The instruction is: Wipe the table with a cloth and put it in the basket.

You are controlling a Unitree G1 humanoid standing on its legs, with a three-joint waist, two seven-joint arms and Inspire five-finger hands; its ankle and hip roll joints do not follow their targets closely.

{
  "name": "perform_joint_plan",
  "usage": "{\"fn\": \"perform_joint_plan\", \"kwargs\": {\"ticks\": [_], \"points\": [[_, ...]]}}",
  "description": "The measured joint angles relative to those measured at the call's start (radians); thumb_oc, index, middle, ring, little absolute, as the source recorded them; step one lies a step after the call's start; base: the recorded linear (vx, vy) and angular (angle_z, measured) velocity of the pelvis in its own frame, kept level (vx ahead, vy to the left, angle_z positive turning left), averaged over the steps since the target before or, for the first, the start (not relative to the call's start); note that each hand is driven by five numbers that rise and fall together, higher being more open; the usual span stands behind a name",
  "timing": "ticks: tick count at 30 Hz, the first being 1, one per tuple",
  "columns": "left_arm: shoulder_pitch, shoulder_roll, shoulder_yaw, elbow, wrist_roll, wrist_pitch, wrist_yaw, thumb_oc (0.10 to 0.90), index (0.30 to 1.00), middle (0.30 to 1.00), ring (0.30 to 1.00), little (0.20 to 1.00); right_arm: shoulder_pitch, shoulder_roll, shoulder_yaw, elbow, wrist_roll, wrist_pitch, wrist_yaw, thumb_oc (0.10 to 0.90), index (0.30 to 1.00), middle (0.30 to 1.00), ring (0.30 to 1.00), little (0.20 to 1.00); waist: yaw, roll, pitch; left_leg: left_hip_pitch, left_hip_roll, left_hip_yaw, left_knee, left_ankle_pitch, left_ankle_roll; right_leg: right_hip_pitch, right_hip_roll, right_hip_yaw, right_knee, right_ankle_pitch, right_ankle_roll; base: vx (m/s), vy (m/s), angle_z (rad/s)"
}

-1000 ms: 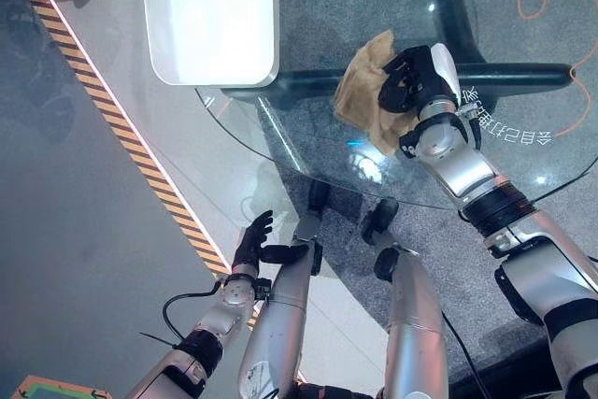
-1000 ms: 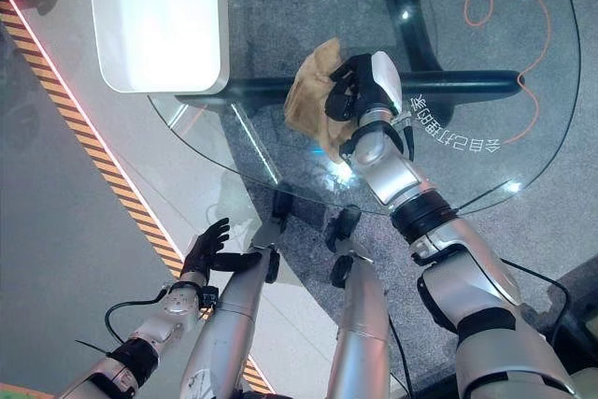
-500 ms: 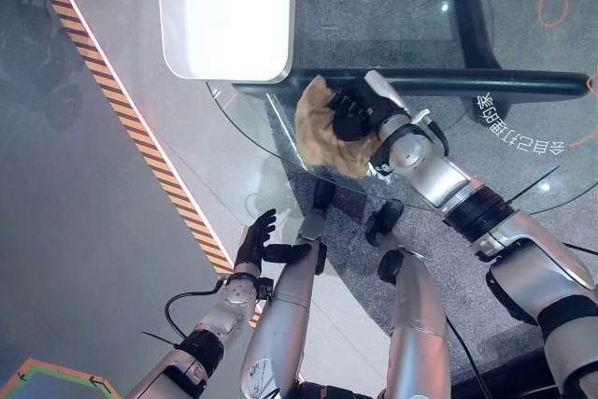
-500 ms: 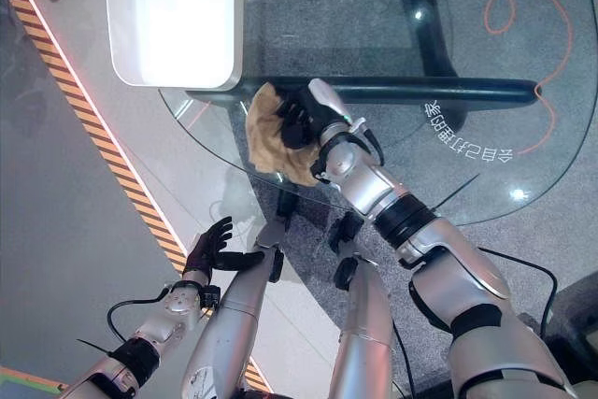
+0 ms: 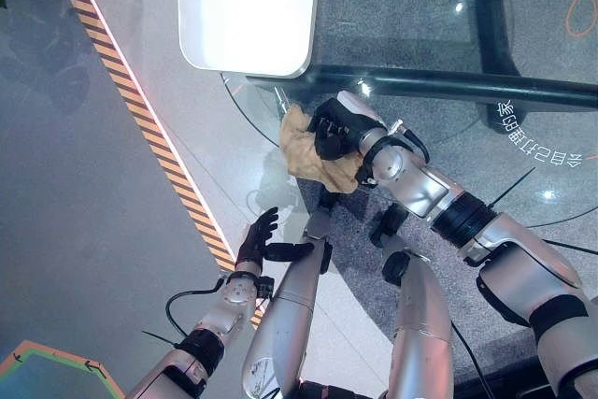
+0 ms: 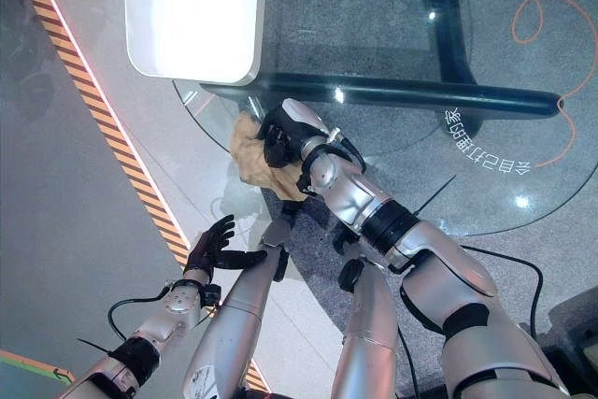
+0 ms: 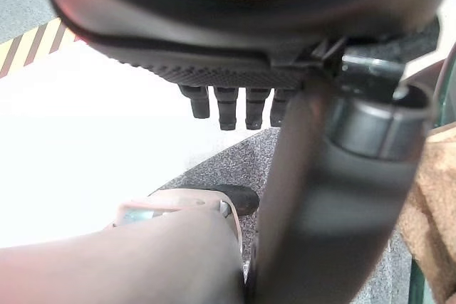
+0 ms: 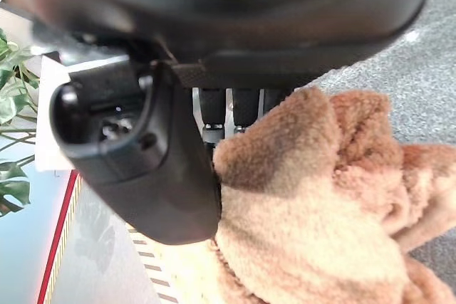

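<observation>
A round glass table (image 5: 523, 184) stands over grey speckled floor (image 5: 392, 7), with a yellow-and-black striped line (image 5: 140, 119) running past it and a white rounded tray on its left side. The tan cloth (image 5: 313, 151) lies bunched at the table's left edge under the right hand (image 5: 334, 126), whose fingers curl into it. The left hand (image 5: 257, 240) hangs low beside the table, fingers spread and holding nothing.

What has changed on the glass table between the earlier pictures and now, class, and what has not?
The right hand has swept the tan cloth across the glass table toward the robot's left, reaching the table's left edge, with its fingers still on the cloth. The camera also shifted. The left hand stays open and idle, low beside the table.
</observation>
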Motion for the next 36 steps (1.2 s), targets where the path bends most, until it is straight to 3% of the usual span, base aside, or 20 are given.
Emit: {"fn": "perform_joint_plan", "kwargs": {"ticks": [13, 24, 36], "points": [[0.000, 0.016, 0.001, -0.001, -0.001, -0.003, 0.002, 0.800, 0.900, 0.900, 0.900, 0.900, 0.009, -0.006, -0.058, 0.007, 0.092, -0.024, -0.123, 0.100, 0.300, 0.300, 0.300, 0.200, -0.020, -0.010, 0.006, -0.004, -0.006, -0.001, 0.017, 0.000, 0.007, 0.005, -0.004, 0.000, 0.004, 0.005, 0.007, 0.00, -0.002, 0.00], [0.000, 0.052, 0.007, 0.002, -0.004, -0.014, 0.002, 0.800, 0.900, 0.900, 0.900, 0.900, 0.030, -0.077, -0.223, 0.008, 0.132, -0.055, -0.354, 0.100, 0.300, 0.300, 0.300, 0.200, -0.053, -0.037, 0.012, -0.007, -0.006, 0.023, 0.048, -0.016, 0.032, 0.018, 0.000, 0.021, -0.022, 0.029, 0.027, 0.00, -0.035, -0.06], [0.010, 0.084, 0.010, 0.002, -0.025, -0.024, -0.006, 0.800, 0.900, 0.900, 0.900, 0.900, 0.025, -0.173, -0.243, 0.053, 0.157, -0.084, -0.365, 0.100, 0.300, 0.300, 0.300, 0.200, -0.078, -0.063, 0.015, -0.006, -0.004, 0.054, 0.064, -0.032, 0.059, 0.027, 0.006, 0.053, -0.061, 0.056, 0.051, 0.00, -0.039, -0.08]]}}
